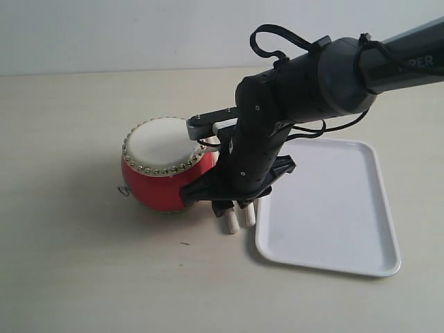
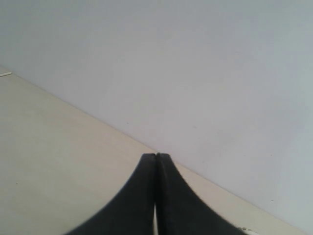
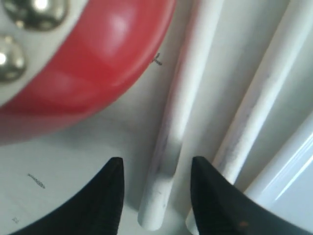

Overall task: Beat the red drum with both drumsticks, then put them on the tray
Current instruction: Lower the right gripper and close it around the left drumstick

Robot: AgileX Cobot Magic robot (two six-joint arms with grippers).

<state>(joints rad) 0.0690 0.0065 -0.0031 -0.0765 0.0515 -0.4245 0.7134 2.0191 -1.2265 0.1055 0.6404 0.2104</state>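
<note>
— Pale worktop [image 1: 83,263], white tray [image 1: 326,267], red drum [image 1: 156,186] near it. Why was the right tool [image 3: 156,161] down in the gap btw. them?
— Both drumsticks [image 1: 232,223] lay there on the worktop, none on the tray. Jaws stood open astride one stick [image 3: 178,112], nothing gripped yet; prob. lining up a pick. Left tool [image 2: 156,155]: shut, empty, aimed at the wall [image 2: 195,73].

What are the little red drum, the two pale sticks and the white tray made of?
Small round red drum: glossy, lacquered-looking body; matte cream skin; shiny, metal-looking studs. Two thin pale drumsticks: matte, grey-smudged, probably wood. Flat white rectangular tray: smooth with soft sheen, probably plastic.
</note>
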